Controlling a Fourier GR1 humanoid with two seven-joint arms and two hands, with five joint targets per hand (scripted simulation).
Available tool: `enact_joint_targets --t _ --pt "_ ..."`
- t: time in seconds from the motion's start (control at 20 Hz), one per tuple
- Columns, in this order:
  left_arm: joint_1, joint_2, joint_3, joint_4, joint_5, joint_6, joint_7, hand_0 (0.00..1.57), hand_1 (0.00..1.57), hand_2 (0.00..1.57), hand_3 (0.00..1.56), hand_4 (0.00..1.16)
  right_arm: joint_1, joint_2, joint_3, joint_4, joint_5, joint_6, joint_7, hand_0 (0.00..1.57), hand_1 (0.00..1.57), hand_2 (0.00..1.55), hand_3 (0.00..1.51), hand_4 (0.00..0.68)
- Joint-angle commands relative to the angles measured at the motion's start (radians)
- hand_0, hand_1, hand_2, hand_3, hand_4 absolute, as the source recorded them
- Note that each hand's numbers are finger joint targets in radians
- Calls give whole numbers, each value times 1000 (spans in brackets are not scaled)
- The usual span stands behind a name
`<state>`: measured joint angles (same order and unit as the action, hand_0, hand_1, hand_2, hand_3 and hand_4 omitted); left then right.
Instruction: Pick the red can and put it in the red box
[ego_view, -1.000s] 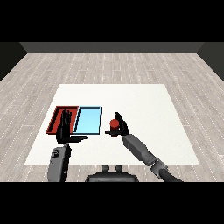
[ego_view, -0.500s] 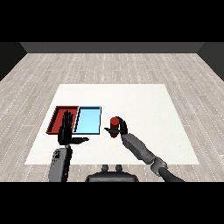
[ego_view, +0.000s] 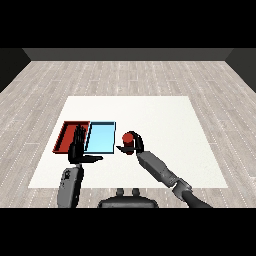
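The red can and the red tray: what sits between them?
In the head view, the light blue tray lies between the red can, held in the right hand, and the red tray.

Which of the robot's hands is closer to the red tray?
Left. The left hand is raised open right over the red tray's near edge, while the right hand is curled round the red can beyond the blue tray.

The can (ego_view: 128, 138) was red, the hands (ego_view: 76, 149) black on grey forearms (ego_view: 159, 170). One tray (ego_view: 64, 138) was red, the other tray (ego_view: 101, 138) light blue. The table (ego_view: 160, 120) was white, the floor (ego_view: 125, 75) grey wood planks.
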<state>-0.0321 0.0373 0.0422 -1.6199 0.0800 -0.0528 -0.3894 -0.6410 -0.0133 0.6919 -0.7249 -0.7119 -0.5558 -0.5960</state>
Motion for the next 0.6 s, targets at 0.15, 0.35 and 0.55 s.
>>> enact_joint_targets --t 0.15,0.35,0.55 --pt "-16 3 -23 70 -18 -30 -53 0 0 0 0 0 39 -91 4 -289 121 -102 104 1436 1436 1428 1376 622" --pt "23 -36 -116 -30 -53 27 45 0 0 0 0 0 64 -89 8 -414 195 -150 161 1464 1464 1439 1388 659" --pt "-19 -37 -241 37 -44 142 56 0 0 0 0 0 99 -140 -31 -494 219 -101 185 1454 1454 1433 1386 655"
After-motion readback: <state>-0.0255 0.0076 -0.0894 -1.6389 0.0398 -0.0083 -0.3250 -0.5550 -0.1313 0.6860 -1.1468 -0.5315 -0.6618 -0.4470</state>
